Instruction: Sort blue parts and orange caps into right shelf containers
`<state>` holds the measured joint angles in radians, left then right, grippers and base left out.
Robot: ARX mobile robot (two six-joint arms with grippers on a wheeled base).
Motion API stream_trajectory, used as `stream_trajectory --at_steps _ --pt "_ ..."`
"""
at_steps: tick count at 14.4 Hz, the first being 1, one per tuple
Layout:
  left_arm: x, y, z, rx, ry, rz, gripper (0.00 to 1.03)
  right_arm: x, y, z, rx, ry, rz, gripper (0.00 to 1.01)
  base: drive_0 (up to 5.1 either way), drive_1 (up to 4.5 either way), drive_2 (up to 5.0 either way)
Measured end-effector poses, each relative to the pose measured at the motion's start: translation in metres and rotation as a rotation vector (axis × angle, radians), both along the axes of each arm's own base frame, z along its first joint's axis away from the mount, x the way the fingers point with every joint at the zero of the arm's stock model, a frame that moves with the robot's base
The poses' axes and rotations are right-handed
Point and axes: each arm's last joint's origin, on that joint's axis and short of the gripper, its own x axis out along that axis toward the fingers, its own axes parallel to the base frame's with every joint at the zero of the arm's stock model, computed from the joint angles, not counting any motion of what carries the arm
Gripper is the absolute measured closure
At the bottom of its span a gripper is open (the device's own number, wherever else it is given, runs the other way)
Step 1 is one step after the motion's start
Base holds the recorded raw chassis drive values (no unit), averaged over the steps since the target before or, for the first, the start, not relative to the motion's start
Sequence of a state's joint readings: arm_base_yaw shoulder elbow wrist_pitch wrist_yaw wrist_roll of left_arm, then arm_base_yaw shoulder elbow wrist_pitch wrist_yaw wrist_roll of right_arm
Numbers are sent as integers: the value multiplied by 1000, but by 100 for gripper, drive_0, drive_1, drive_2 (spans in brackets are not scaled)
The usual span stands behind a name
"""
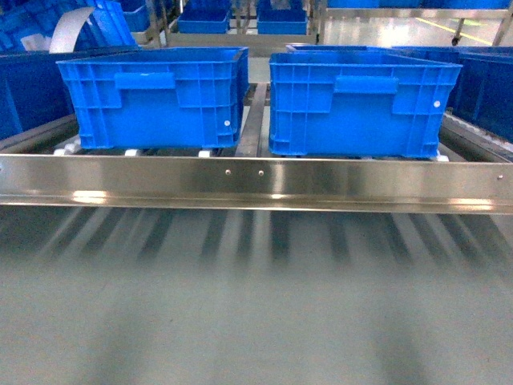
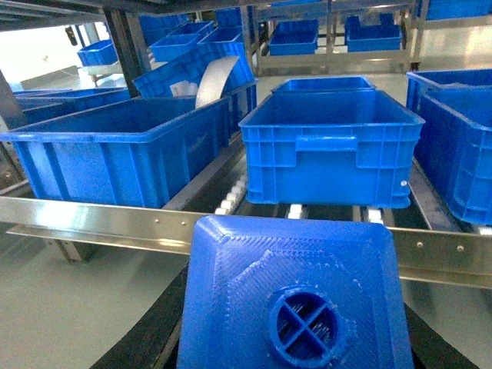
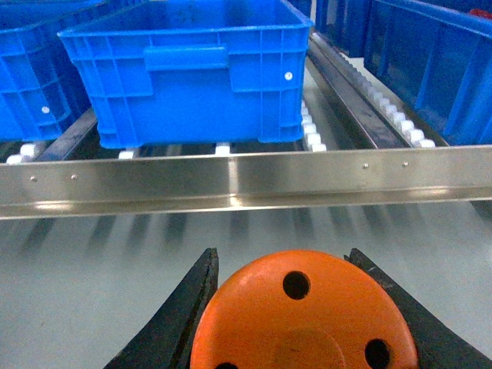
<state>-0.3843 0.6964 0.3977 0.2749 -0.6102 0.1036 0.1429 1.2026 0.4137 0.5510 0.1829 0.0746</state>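
Observation:
In the left wrist view a blue part (image 2: 254, 277) with a round crossed boss fills the bottom; my left gripper (image 2: 292, 315) is shut on it, black fingers (image 2: 150, 334) showing at either side. My right gripper (image 3: 282, 261) is shut on an orange cap (image 3: 307, 323), whose flat holed top faces the camera. Both stand in front of the steel right shelf (image 1: 256, 180). Two blue containers (image 1: 152, 96) (image 1: 361, 100) sit side by side on its rollers behind the front rail. Neither gripper shows in the head view.
More blue crates flank the two: one at the left (image 2: 115, 154), one at the right (image 2: 461, 146), others on racks behind. The shelf's front rail (image 3: 246, 181) runs across at crate-base height. Grey floor (image 1: 256, 305) lies before it.

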Motion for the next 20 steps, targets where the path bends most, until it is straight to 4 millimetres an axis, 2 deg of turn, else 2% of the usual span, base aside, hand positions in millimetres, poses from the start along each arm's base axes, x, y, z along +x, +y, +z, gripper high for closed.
stream_trajectory --at_steps 12,20 --pt "0 0 0 0 0 0 59 0 0 0 0 0 0 59 5 426 -416" --pt "0 0 0 1 1 0 59 0 0 0 0 2 0 59 0 0 0"
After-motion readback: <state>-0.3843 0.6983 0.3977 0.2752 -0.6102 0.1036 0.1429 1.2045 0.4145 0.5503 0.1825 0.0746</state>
